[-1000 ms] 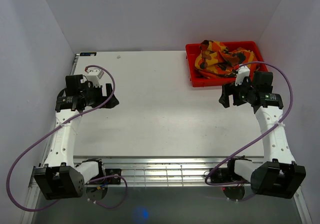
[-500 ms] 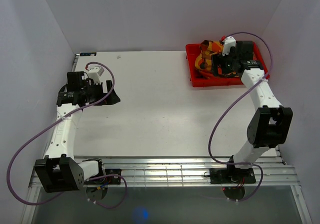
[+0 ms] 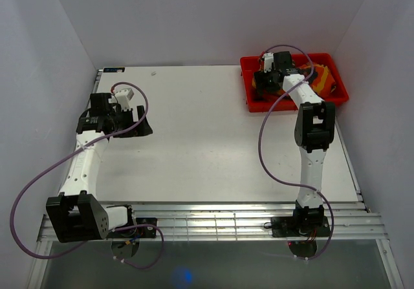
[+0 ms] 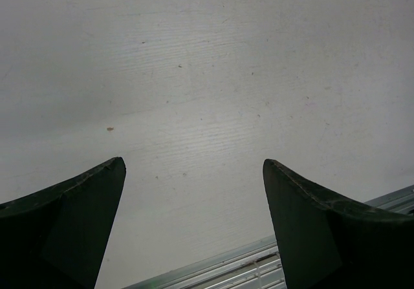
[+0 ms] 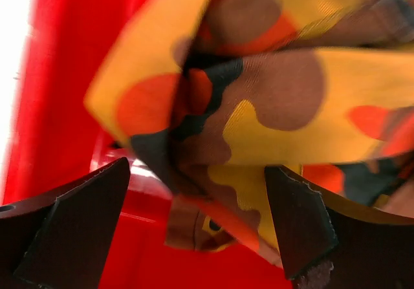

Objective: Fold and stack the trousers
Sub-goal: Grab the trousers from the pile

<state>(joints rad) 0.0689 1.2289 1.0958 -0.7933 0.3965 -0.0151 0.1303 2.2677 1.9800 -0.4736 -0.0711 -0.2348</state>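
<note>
The orange-and-brown camouflage trousers (image 5: 278, 95) lie bunched in the red tray (image 3: 272, 105), their folds clear only from the right wrist, where the right gripper (image 5: 197, 172) stands wide open and unclamped; the left gripper (image 4: 194, 166) gapes empty.

White table (image 3: 207, 143), red tray (image 3: 272, 106) at its far right corner.

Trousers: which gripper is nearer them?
Right. The right gripper is open right at the trousers in the tray; the left gripper hangs over the table, far across.
</note>
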